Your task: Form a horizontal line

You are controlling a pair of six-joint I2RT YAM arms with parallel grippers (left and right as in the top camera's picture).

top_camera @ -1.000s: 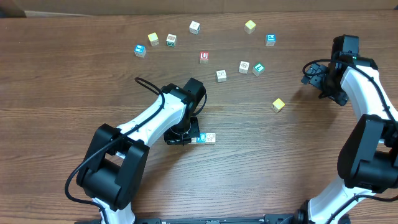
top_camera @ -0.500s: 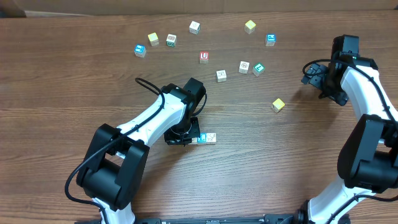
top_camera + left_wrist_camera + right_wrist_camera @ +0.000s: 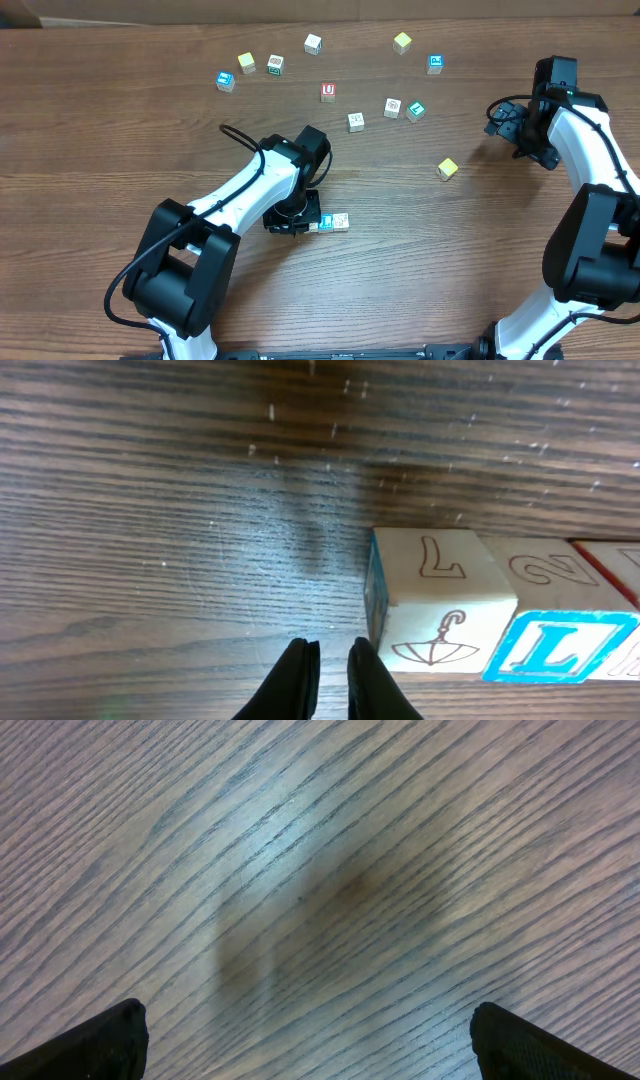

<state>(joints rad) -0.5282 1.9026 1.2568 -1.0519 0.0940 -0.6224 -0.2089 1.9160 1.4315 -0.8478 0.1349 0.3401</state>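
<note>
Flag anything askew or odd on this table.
Nothing stands out. The horizontal line beside the left gripper sits straight, its cubes flush, none tilted; the loose cubes beyond it simply lie scattered.

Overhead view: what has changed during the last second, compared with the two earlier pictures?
Nothing has visibly changed. The left claw stays low beside one end of the row of letter cubes, nearly closed and holding nothing. The right claw stays wide open, far from the cubes. The row and the scattered cubes, such as the yellow cube, lie where they were.
</note>
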